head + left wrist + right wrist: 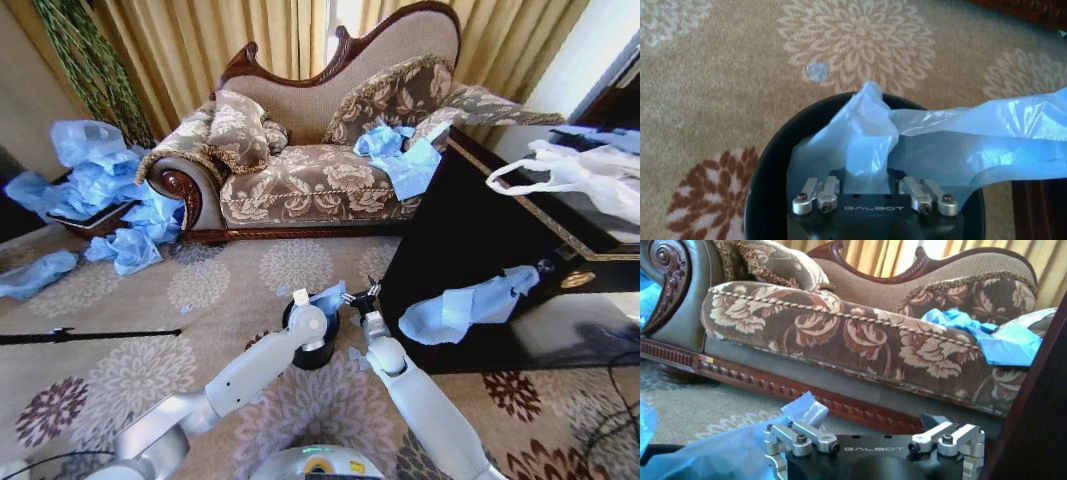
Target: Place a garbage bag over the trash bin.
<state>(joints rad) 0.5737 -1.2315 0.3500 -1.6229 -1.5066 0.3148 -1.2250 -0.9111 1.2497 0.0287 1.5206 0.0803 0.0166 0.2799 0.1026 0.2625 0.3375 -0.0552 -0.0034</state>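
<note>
Both grippers are seen low over a floral carpet point(200, 285) in the head view: the left gripper point(302, 298) hangs above the trash bin point(312, 355), the right gripper point(362, 296) just beside it, and a light-blue garbage bag point(329, 300) is stretched between them over the bin's rim. Behind them a carved sofa point(320, 185) is set against gold curtains point(215, 40), with a crumpled blue bag point(400, 155) lying on its seat and a heap of more blue bags point(95, 185) spread on the floor at its left end. A dark glossy table point(470, 240) stands to the right, with another blue bag point(468, 305) draped at its edge and a white bag with loop handles point(580, 175) laid on top. In the left wrist view, the bin's dark round mouth point(777, 165) is looked into from above, and the left gripper point(870, 182) is closing on a gathered fold of the bag point(953, 145), which spills across the opening. In the right wrist view, the sofa's front point(840, 335) is seen from low down; the right gripper point(867, 427) is spread wide, and the bag point(720, 455) lies beside one finger point(790, 432), not clamped.
</note>
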